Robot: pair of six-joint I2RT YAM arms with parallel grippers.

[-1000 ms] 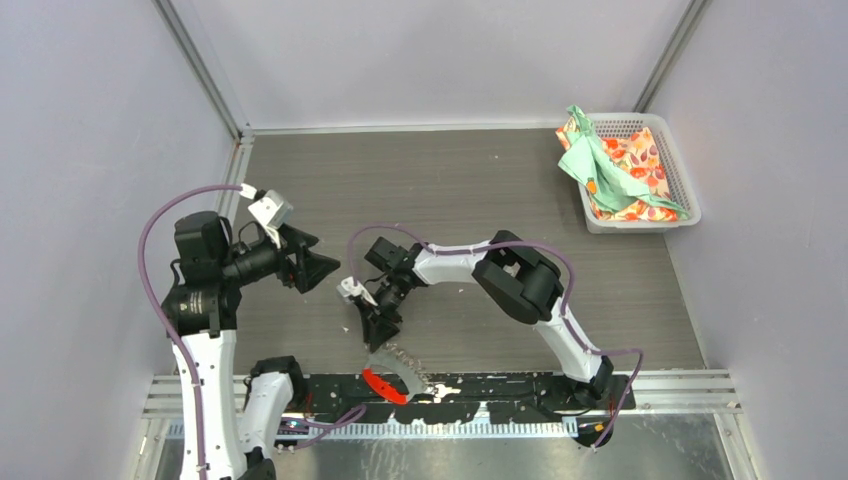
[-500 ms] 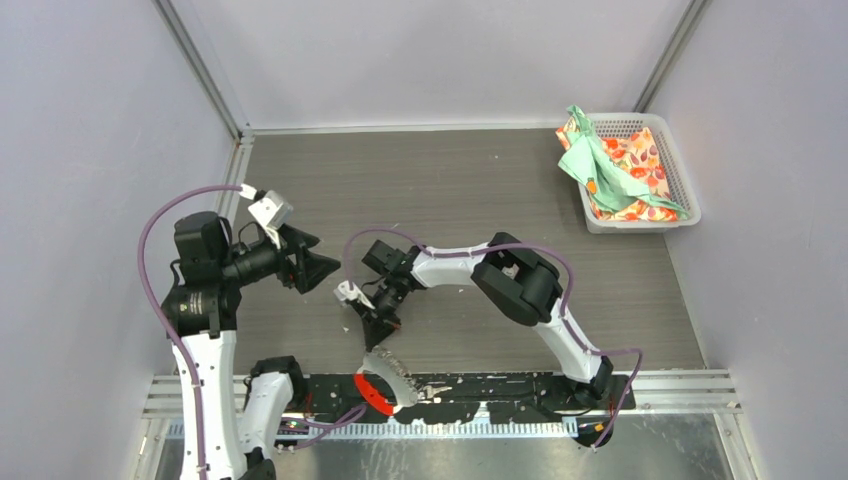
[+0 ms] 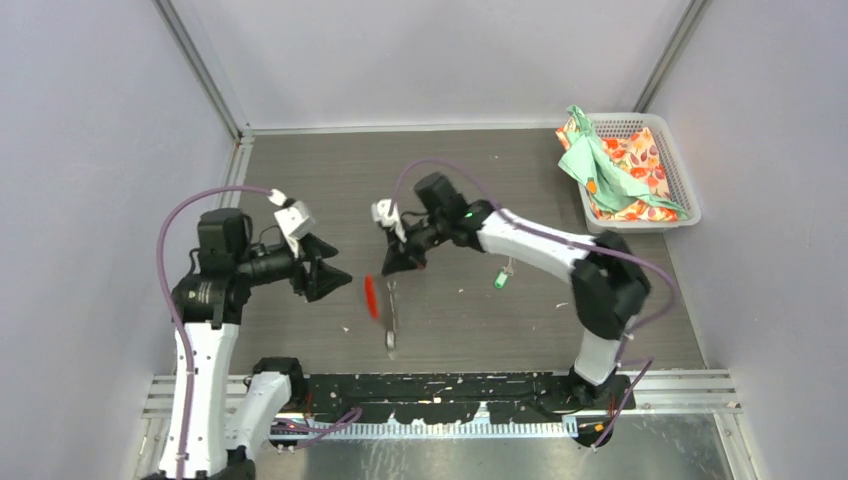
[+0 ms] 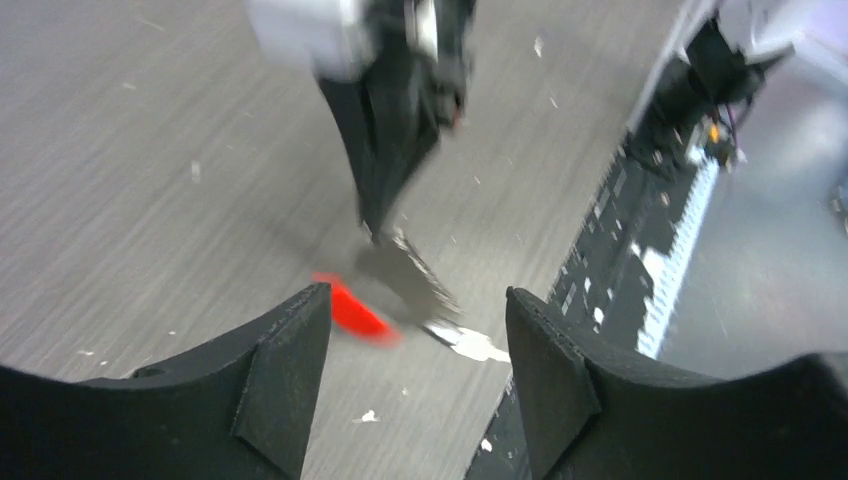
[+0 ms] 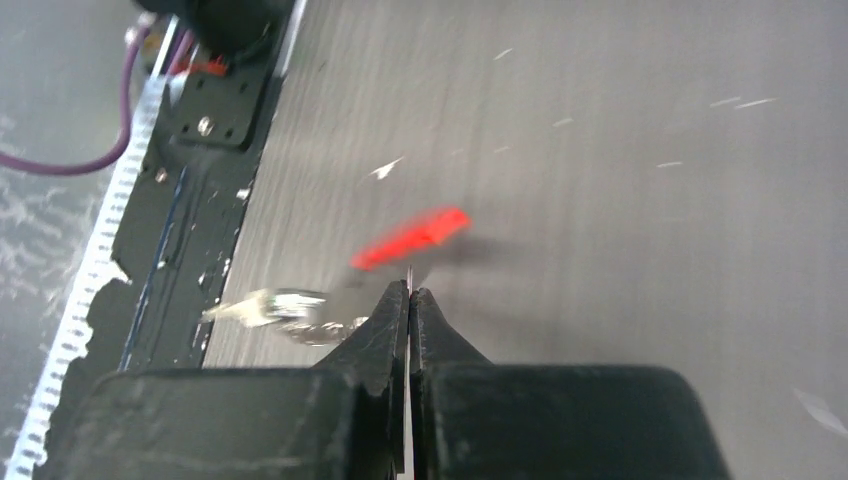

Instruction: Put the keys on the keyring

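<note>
My right gripper (image 3: 390,268) (image 5: 410,290) is shut on a thin link of the keyring, which dangles off the table. Its red tab (image 3: 372,296) (image 5: 415,238) (image 4: 350,310) and grey chain (image 3: 392,330) (image 5: 300,315) (image 4: 415,280) hang below the tips, blurred by motion. One key with a bright-green tag (image 3: 500,280) lies on the table to the right, under the right forearm. My left gripper (image 3: 338,277) (image 4: 415,330) is open and empty, just left of the hanging keyring and facing it. Its fingers (image 4: 290,380) frame the tab and chain without touching them.
A white basket (image 3: 682,190) with flowered and green cloths sits at the back right. The black base rail (image 3: 460,385) runs along the near edge. Small white specks are scattered on the grey tabletop (image 3: 330,170).
The right gripper shut on the keyring at the near edge and carried it up and back toward mid-table. The left gripper shifted right toward it and narrowed slightly.
</note>
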